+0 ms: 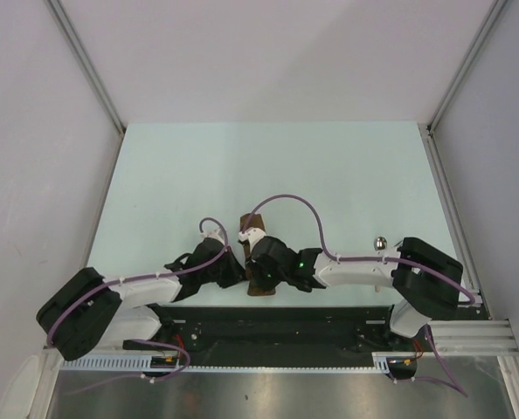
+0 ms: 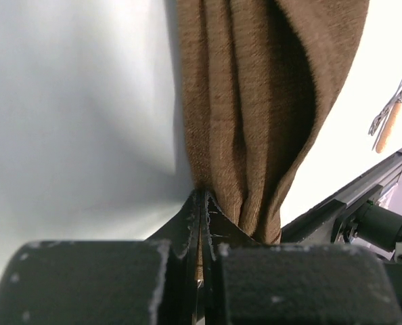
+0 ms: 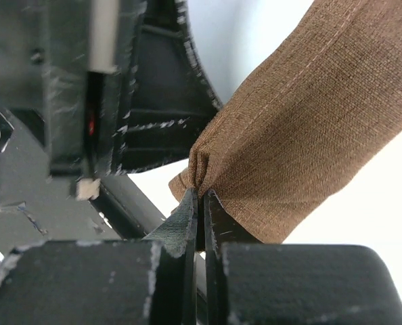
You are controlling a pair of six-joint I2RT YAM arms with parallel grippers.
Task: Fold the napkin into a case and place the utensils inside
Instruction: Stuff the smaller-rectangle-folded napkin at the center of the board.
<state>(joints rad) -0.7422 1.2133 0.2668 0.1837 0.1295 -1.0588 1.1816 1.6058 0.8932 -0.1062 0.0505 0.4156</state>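
Pinching a bunched edge of the napkin [image 2: 255, 101], the left fingers [image 2: 184, 229] are clenching it; the right fingers [image 3: 183, 222] are gripping another fold just beside them, over the table [image 1: 242, 166] near its front edge. The utensils [image 2: 389, 125] are lying well to the right.

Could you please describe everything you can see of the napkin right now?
The napkin is a brown woven cloth, soft and gathered into long folds. It sits bunched up towards the near edge of the table, mostly hidden in the overhead view. The left pincer is shut on one gathered end, and the right pincer is shut on a part with a pale stitched seam. Whether any of it rests on the table cannot be told.
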